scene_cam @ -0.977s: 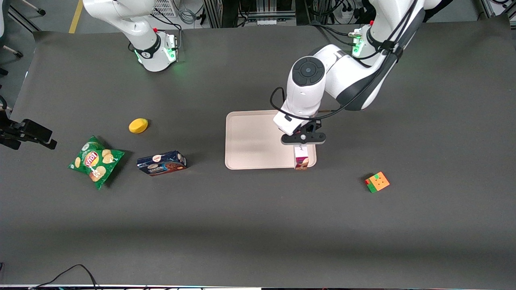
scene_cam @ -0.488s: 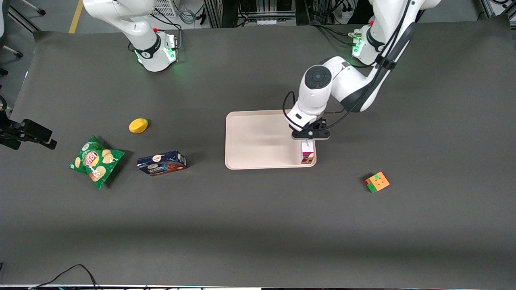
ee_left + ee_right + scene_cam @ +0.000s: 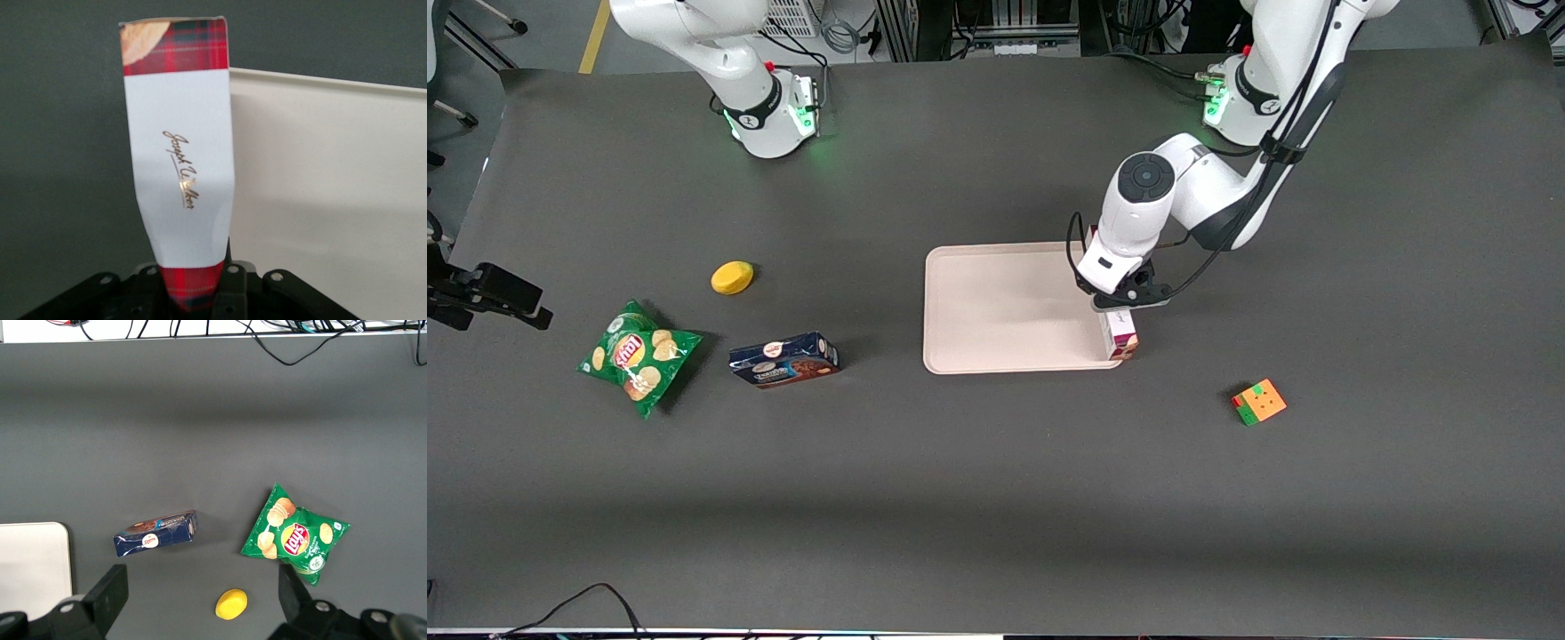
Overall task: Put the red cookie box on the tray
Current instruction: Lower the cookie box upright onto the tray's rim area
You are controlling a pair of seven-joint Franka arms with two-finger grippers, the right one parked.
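Observation:
The red cookie box (image 3: 1120,338) is a slim tartan carton with a white label band (image 3: 179,147). My left gripper (image 3: 1125,300) is shut on its end (image 3: 197,293), and the carton hangs straight down toward the table. The box hangs at the edge of the pale beige tray (image 3: 996,307) on the working arm's side, by the corner nearest the front camera. In the left wrist view the carton hangs by the tray's rim (image 3: 320,79), mostly over the dark table. I cannot tell whether it touches the rim.
A dark-blue cookie box (image 3: 783,359), a green chips bag (image 3: 639,356) and a yellow lemon-like object (image 3: 732,277) lie toward the parked arm's end. A coloured cube (image 3: 1259,402) sits toward the working arm's end, nearer the front camera than the tray.
My left arm has swung toward its own end of the table. The held box has gone with it, from over the tray's inside to the tray's edge.

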